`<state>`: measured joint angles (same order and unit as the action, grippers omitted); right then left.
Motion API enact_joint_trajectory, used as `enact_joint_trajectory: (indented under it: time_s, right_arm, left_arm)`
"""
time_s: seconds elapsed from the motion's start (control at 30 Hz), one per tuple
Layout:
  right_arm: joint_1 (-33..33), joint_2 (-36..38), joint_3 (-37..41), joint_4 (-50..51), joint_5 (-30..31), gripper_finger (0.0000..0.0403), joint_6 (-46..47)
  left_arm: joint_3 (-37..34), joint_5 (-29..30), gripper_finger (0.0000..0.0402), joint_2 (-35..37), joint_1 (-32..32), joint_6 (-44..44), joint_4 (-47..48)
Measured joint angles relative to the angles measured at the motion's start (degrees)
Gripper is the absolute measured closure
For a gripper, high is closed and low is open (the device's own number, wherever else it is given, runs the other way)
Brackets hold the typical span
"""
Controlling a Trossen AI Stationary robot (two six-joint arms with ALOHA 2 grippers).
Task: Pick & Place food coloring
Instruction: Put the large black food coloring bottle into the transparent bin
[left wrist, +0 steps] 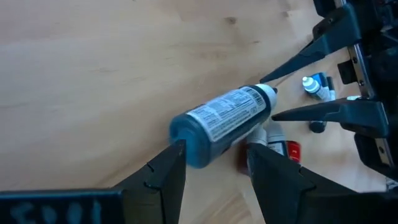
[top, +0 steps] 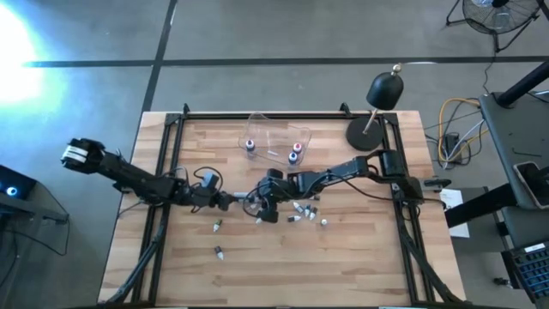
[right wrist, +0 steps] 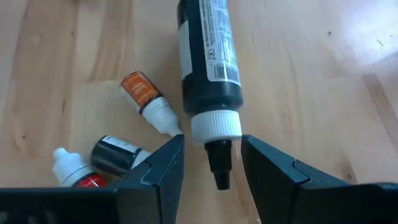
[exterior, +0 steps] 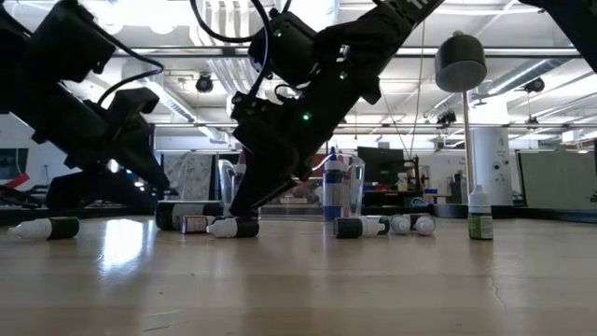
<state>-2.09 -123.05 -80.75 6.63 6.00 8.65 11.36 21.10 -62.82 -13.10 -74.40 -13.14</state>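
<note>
Starting at the left of the table (top: 171, 275), two small bottles (top: 218, 227) lie alone on bare wood, well apart from everything else and easy to reach later. Next comes the left gripper (left wrist: 214, 162), low over the boards with its fingers spread, straddling the base end of a large blue bottle (left wrist: 221, 121) that lies on its side; the fingers do not appear to be touching it. The right gripper (right wrist: 211, 162) meets the same bottle from the opposite end, its fingers likewise parted on either side of the dark nozzle below the white cap. Both tools crowding one bottle looks like the main hazard: if either closes or advances, the round body could roll or skid into the other's fingers, or the two grippers could collide. A red-labelled bottle (left wrist: 287, 149) lies just beside the blue one, and an orange bottle (right wrist: 146, 99) and others lie near the nozzle, so a sweep there would probably scatter them. Further right, a loose cluster of bottles (top: 307, 213) lies on the wood. The clear tub (top: 276, 137) sits toward the far edge, with what seem to be three bottles standing in it, though the overhead view is too small to be sure. The near half of the table gives open room; a black lamp (top: 377, 116) occupies the far right corner.
</note>
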Motion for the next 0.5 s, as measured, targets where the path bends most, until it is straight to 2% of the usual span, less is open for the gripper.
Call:
enact_joint_trajectory:
  time_s: [0.5]
  right_arm:
    - [0.0,-0.6,-0.7,0.3,-0.1,0.0218,-0.3]
  left_arm:
    - [4.6,-1.3,0.0255,-9.2,2.5,2.7,-3.6]
